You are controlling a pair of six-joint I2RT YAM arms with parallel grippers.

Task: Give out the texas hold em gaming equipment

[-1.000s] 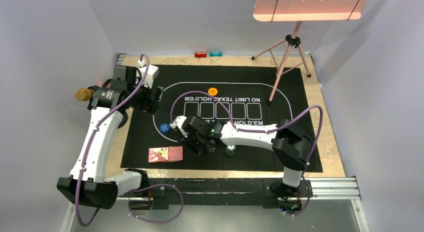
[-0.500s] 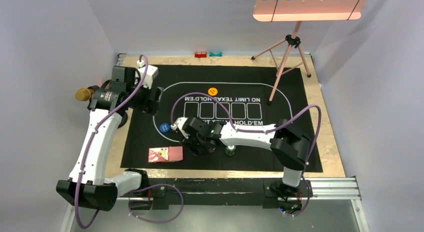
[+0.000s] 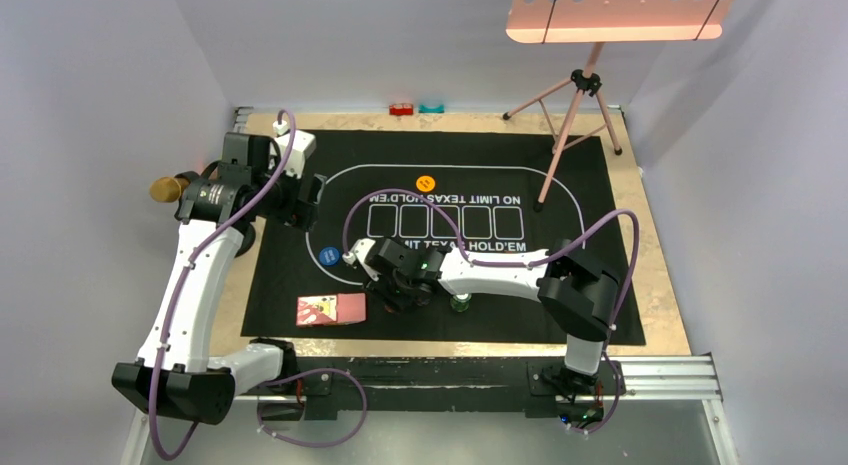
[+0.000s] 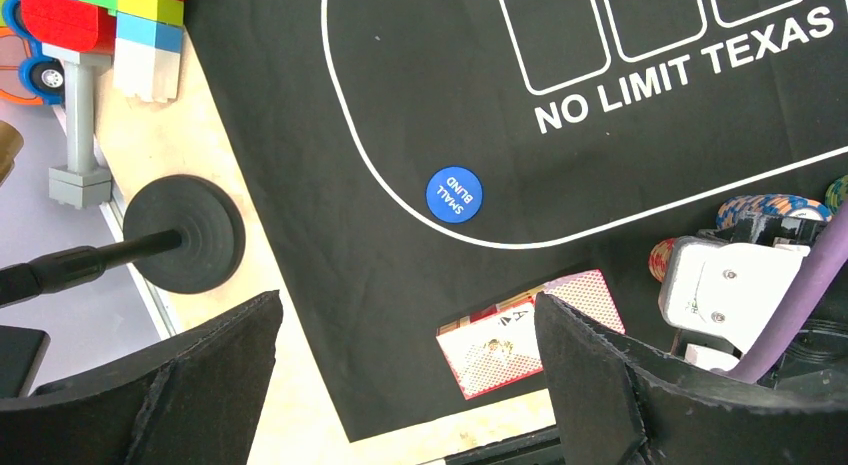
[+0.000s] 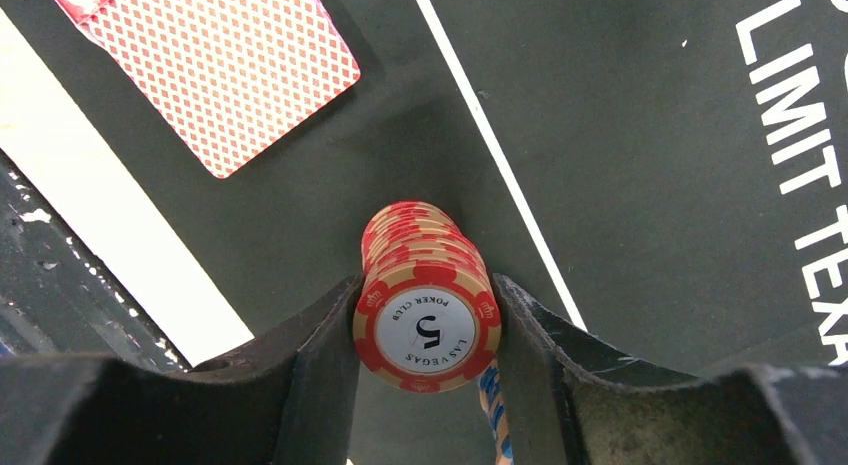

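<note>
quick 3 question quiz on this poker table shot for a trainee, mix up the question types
1. True or false: the left gripper is shut.
2. What words are printed on the blue disc?
3. What sits between the fingers of the right gripper? A a playing card, B the red chip stack, C nothing.

Key: 1 false, its jaws stand wide open and empty. 2 SMALL BLIND. 3 B.

The mat [image 3: 480, 155] reads "NO LIMIT TEXAS HOLD'EM", the blue disc [image 4: 454, 194] "SMALL BLIND", and the red chip [image 5: 427, 328] "LAS VEGAS POKER CLUB" around a "5".
</note>
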